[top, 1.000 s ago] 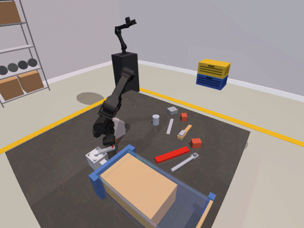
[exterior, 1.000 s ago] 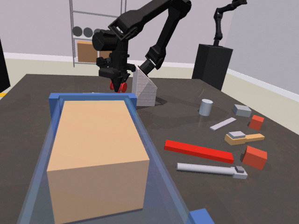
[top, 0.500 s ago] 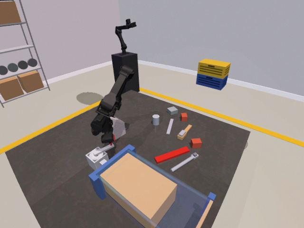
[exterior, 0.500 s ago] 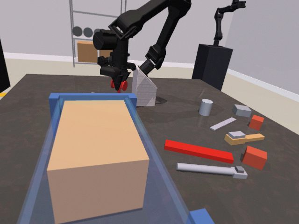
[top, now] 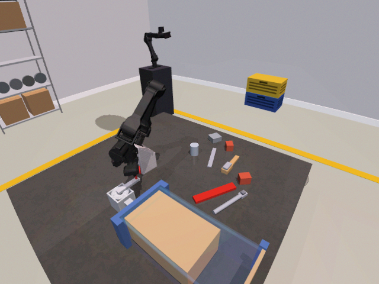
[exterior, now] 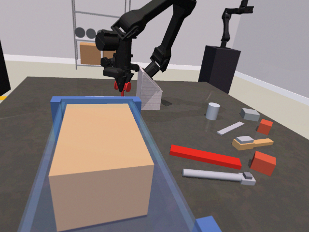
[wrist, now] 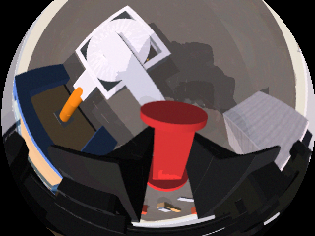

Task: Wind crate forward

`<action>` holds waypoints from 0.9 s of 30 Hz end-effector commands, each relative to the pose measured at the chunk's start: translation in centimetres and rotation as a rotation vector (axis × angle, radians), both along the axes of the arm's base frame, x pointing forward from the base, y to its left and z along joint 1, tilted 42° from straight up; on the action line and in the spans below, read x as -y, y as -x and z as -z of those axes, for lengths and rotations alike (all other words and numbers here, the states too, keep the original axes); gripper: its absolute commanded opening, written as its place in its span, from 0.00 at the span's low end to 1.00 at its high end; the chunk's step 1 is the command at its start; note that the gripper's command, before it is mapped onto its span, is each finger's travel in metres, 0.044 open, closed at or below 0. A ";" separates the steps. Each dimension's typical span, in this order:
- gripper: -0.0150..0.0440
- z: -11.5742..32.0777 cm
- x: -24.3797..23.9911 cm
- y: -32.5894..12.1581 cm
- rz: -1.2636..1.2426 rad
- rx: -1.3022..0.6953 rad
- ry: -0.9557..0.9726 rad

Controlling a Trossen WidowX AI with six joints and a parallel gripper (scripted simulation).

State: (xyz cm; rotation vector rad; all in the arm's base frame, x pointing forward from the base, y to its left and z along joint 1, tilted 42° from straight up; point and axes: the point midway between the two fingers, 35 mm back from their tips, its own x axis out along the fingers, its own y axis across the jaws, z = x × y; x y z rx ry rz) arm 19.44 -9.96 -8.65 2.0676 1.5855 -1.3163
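My gripper (top: 135, 173) (exterior: 121, 89) (wrist: 166, 130) is shut on the red knob (wrist: 172, 159) of the winch handle. The handle's pale arm (top: 129, 184) (wrist: 138, 76) runs from the knob to the top of the white hand winch (top: 115, 203) (wrist: 98, 59); its key is hidden. An orange strap (wrist: 71, 105) runs from the winch towards the crate. The tan crate (top: 173, 229) (exterior: 99, 139) looks flat inside the clear-panelled cubby. Its front is close behind the blue frame (top: 121, 234) (exterior: 96, 100) (wrist: 44, 76) at the winch end; whether they touch is unclear.
A pale wedge block (top: 147, 158) (exterior: 149, 98) (wrist: 266, 123) stands beside the gripper. A red bar (top: 214, 193) (exterior: 204, 156), a grey wrench-like tool (top: 229, 202) (exterior: 212, 174), a wooden brush-like tool (top: 230, 165), a grey cylinder (top: 194, 149) and small blocks lie on the cubby's far side.
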 end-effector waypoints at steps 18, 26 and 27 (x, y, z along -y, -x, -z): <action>0.25 1.2 1.3 4.2 -0.006 -0.043 0.014; 0.25 1.7 1.9 5.1 -0.006 -0.044 0.015; 0.25 1.7 2.0 5.2 -0.006 -0.044 0.015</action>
